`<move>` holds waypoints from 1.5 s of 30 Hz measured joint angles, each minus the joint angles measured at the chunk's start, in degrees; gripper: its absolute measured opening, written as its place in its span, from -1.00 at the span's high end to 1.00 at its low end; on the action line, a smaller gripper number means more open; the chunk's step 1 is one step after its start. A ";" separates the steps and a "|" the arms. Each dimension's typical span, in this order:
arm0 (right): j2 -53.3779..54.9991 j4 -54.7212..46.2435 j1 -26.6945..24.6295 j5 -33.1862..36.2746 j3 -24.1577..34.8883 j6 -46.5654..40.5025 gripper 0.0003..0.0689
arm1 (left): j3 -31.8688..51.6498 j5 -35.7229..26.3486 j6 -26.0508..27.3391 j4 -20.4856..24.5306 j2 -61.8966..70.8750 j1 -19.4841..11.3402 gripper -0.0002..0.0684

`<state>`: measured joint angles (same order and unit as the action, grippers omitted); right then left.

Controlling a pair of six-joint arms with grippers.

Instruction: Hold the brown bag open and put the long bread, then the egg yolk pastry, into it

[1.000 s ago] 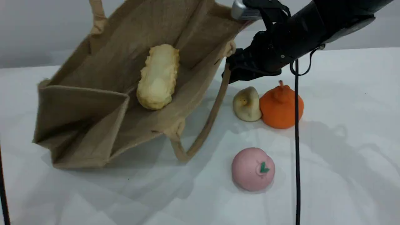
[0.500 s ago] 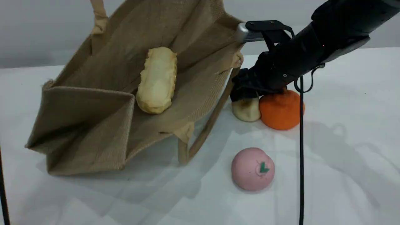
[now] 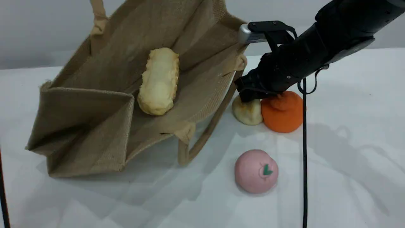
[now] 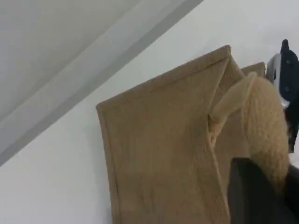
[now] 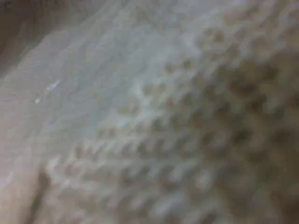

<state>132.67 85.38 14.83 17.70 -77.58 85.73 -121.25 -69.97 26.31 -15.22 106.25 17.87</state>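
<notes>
The brown bag (image 3: 104,79) lies tilted on the table with its mouth wide open toward the right. The long bread (image 3: 158,82) rests inside it, pale side up. In the left wrist view my left gripper (image 4: 261,184) is shut on the bag's beige upper handle (image 4: 266,116), holding that side up. My right gripper (image 3: 250,95) is down on the egg yolk pastry (image 3: 247,113), just right of the bag's mouth, and shut on its top. The bag's blurred woven cloth (image 5: 187,140) fills most of the right wrist view.
An orange pear-shaped toy (image 3: 281,112) touches the pastry's right side, under my right arm. A pink ball (image 3: 256,171) with a green leaf mark sits nearer the front. The bag's lower handle (image 3: 208,126) loops onto the table. A black cable (image 3: 304,158) hangs from the right arm.
My right gripper came down from beside the bag's rim onto the pastry and shut on it, squashing it and nudging it left. The bag shifted a little.
</notes>
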 joint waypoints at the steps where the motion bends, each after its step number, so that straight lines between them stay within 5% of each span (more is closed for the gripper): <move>1: -0.24 -0.29 0.00 0.00 0.00 0.00 0.90 | 0.00 0.00 0.00 0.00 0.00 0.00 0.72; 11: -5.43 -2.85 -0.06 -2.31 0.14 0.06 0.91 | 0.00 0.13 -0.05 -0.18 0.00 0.00 0.72; 24: -9.32 -2.19 -5.28 -15.58 0.03 -0.58 0.91 | 0.00 0.01 -0.05 -0.26 0.00 0.00 0.72; 34: -16.34 -7.43 -12.64 1.87 0.72 -8.05 0.91 | 0.00 -0.04 0.00 -0.46 0.00 0.00 0.72; 45: -29.11 -24.54 -13.78 14.33 0.72 -22.08 0.91 | 0.00 -0.04 0.18 -0.40 0.00 0.00 0.72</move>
<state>103.55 60.84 1.04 32.03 -76.86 63.65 -121.25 -70.01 26.48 -15.63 106.25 17.87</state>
